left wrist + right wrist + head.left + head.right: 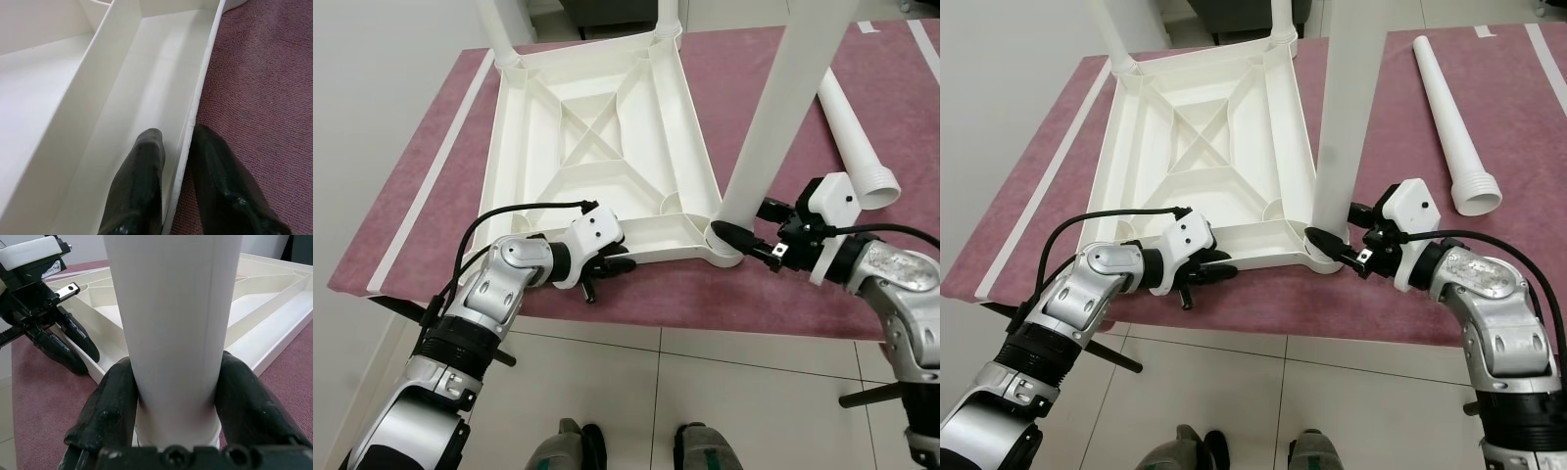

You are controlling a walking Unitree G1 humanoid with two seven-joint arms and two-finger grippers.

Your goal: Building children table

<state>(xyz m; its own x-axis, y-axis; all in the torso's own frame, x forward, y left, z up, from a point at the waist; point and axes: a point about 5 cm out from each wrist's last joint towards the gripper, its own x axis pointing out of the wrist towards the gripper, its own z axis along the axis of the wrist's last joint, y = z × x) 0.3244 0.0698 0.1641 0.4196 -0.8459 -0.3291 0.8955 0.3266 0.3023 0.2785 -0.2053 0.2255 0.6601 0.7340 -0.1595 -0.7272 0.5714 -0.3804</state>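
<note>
The white plastic table top (501, 166) lies upside down on a maroon cloth. My left gripper (612, 262) is shut on its near rim (198, 98): one finger (139, 186) sits inside the wall, the other outside. At the near right corner a white leg (783, 108) stands upright in its socket. My right gripper (744, 240) is shut on this leg (171, 323) close to its base, with a finger (107, 406) on each side. Two more legs (499, 29) stand at the far corners.
A loose white leg (852, 137) lies on the cloth to the right of the table top. The maroon cloth (431, 206) ends in a near edge just behind both grippers, with tiled floor (705, 392) and my feet below. A white wall runs along the left.
</note>
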